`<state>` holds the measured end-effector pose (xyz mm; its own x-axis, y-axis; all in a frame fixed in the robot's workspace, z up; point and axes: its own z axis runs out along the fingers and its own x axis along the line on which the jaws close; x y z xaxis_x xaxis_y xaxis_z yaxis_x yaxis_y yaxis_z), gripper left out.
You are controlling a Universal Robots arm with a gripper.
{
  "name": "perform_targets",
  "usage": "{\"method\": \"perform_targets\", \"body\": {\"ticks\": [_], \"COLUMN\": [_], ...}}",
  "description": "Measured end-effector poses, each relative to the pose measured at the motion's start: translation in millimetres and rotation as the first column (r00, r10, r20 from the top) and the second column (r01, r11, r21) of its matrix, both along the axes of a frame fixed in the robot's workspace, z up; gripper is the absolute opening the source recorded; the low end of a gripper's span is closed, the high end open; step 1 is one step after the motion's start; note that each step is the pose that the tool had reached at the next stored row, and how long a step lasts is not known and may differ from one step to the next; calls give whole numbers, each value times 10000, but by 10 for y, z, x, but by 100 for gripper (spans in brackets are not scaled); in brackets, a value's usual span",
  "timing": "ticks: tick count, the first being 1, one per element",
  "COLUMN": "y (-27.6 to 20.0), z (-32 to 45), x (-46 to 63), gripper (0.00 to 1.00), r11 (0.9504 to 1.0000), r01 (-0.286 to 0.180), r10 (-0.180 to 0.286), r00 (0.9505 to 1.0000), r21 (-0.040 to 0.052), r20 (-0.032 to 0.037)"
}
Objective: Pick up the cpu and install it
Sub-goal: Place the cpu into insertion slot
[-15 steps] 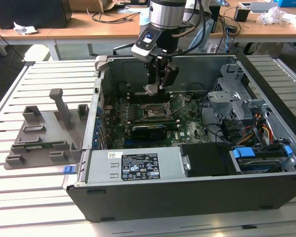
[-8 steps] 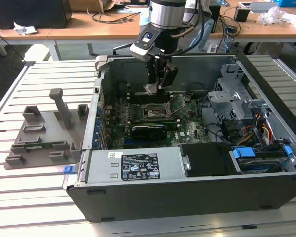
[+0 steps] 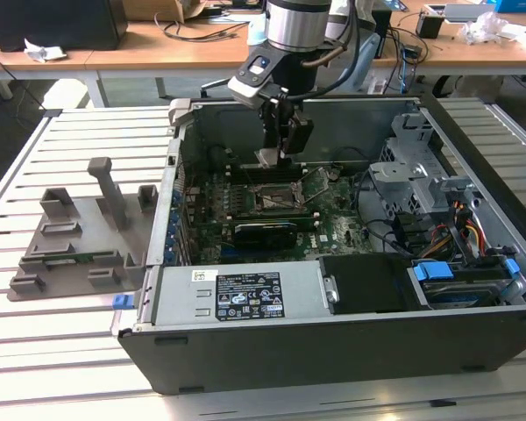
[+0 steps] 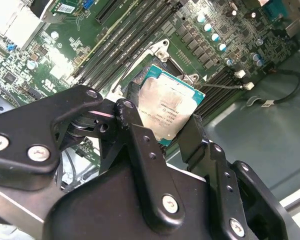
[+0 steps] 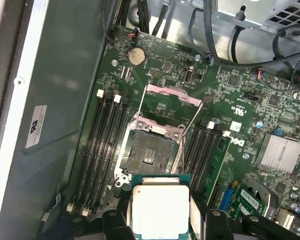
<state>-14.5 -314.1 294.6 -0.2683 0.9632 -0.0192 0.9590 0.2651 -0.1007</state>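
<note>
Exterior view, starting at its left: a grey plastic tray [image 3: 77, 235] with upright posts lies near the left edge of the slatted desk [image 3: 53, 360]. Just beside it, filling the middle and right of the desk, an open computer case [image 3: 333, 355] lies on its side with the motherboard [image 3: 245, 219] facing up. The arm [image 3: 295, 24] comes down from above the case's far edge, with its wrist pointing almost straight down into the case. The gripper [image 3: 279, 151] hangs above the board, close to the far wall and just beyond the socket [image 3: 276, 200]. At the case's right end are metal drive bays [image 3: 412, 167] and bundled cables [image 3: 469, 230].

The jaws are clenched on the cpu [image 3: 269, 158], pinching it by two opposite edges. In the second wrist view the cpu [image 4: 171, 111] sits between the black fingers [image 4: 140, 135] with its silver top facing the camera, clear of the board. In the first wrist view the cpu [image 5: 160, 207] is level above the board, just short of the socket [image 5: 149, 150]. The socket is empty, and its metal frame [image 5: 172, 95] is swung open.
</note>
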Motion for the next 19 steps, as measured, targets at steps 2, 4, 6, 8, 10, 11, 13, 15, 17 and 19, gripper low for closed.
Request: {"method": "perform_targets", "body": {"ticks": [2, 4, 6, 8, 10, 11, 13, 15, 17, 19], "y": [0, 0, 0, 0, 0, 0, 0, 0, 0, 0], "z": [0, 0, 0, 0, 0, 0, 0, 0, 0, 0], "x": [0, 0, 0, 0, 0, 0, 0, 0, 0, 0], "gripper": [55, 55, 55, 55, 55, 55, 55, 55, 55, 55], "r11": [9999, 9996, 9991, 9987, 9968, 9957, 9934, 9900, 9849, 9813], "r01": [107, 285, 426, 516, 795, 922, 1148, 1412, 1729, 1924], "r10": [-107, -285, -426, -516, -795, -922, -1148, -1412, -1729, -1924], "r00": [9999, 9996, 9991, 9987, 9968, 9957, 9934, 9900, 9849, 9813], "r21": [0, -1, 0, 0, -1, 0, 0, 0, 0, 0], "r20": [0, 0, 0, 0, 0, 0, 0, 0, 0, 0]}}
